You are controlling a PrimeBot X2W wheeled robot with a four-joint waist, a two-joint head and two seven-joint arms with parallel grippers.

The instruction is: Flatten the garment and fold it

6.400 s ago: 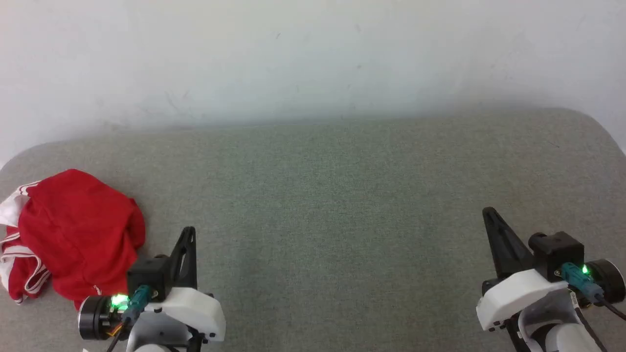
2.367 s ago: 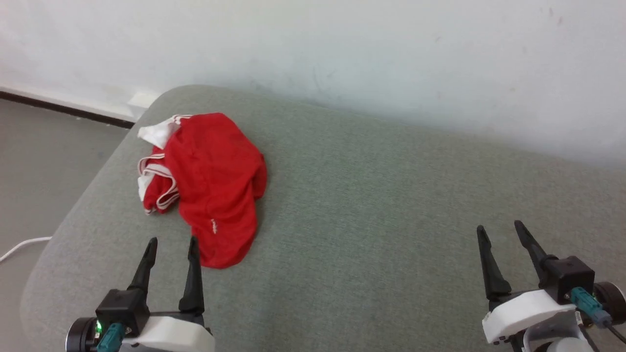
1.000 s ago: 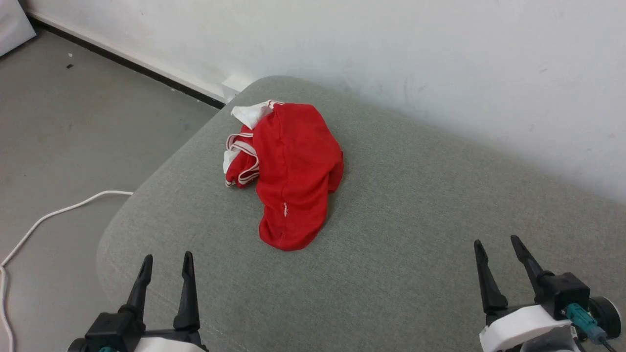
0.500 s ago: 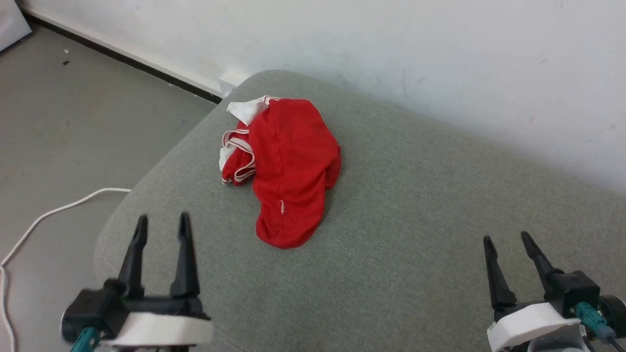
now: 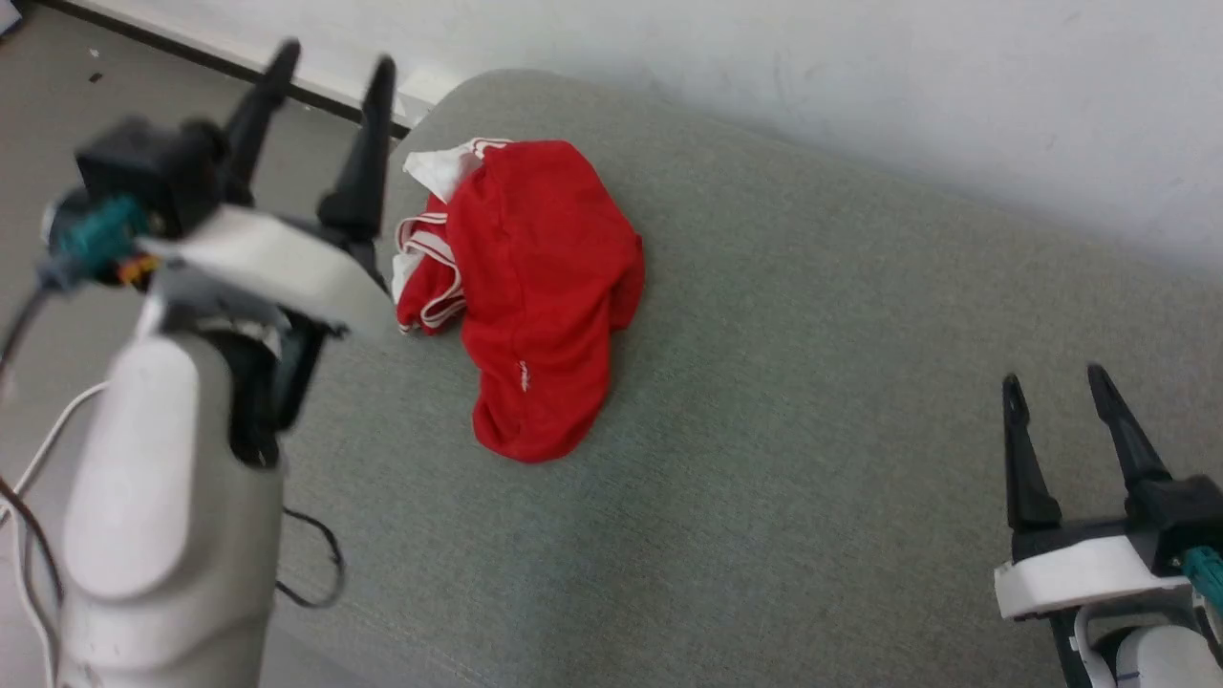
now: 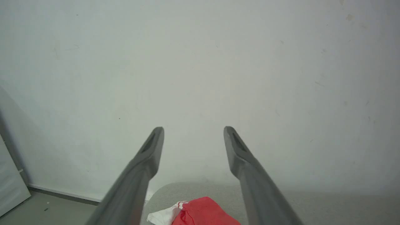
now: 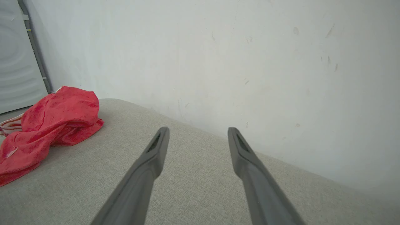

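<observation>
Fingers (image 5: 361,153) of the left gripper (image 5: 334,55) are held well apart, with nothing between them. Those of the right gripper (image 5: 1054,375) are likewise spread and empty. The garment (image 5: 535,277) is seen crumpled in a heap on the grey padded surface (image 5: 812,334), near its far left corner, with the white striped sleeve bunched at the far end and the red body trailing toward the robot. Its long axis is judged to run near-to-far, slanting slightly left. The left gripper is seen just beside the sleeve end but appears lifted above it. In its wrist view the heap sits low between the fingers, wall (image 6: 200,62) ahead. The right gripper is kept low, well apart to the right. The left arm is judged nearer, and a downward reach is called for.
</observation>
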